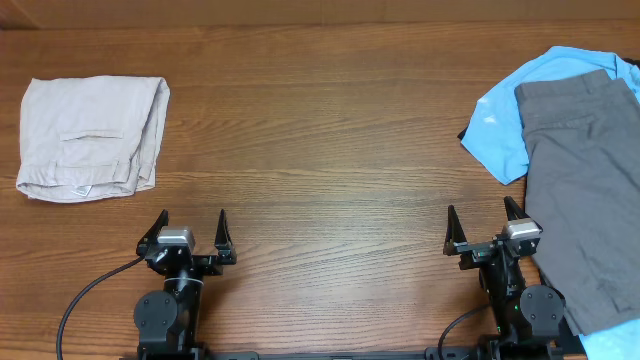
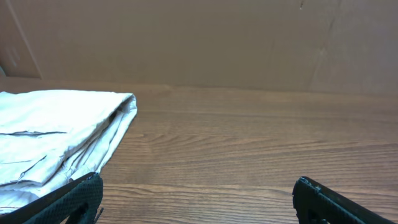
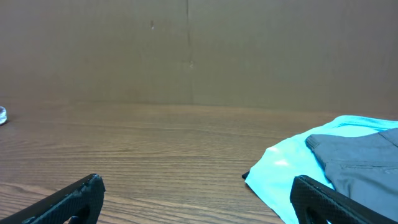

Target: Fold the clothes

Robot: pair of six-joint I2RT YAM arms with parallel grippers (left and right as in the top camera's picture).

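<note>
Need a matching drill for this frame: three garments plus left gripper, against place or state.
1 dark grey shorts
2 beige shorts
3 light blue T-shirt
4 left gripper

A folded, far left
B partly covered by another garment
C open, holding nothing
D lying on another garment, far right

Pairs: 1-D, 2-A, 3-B, 4-C
</note>
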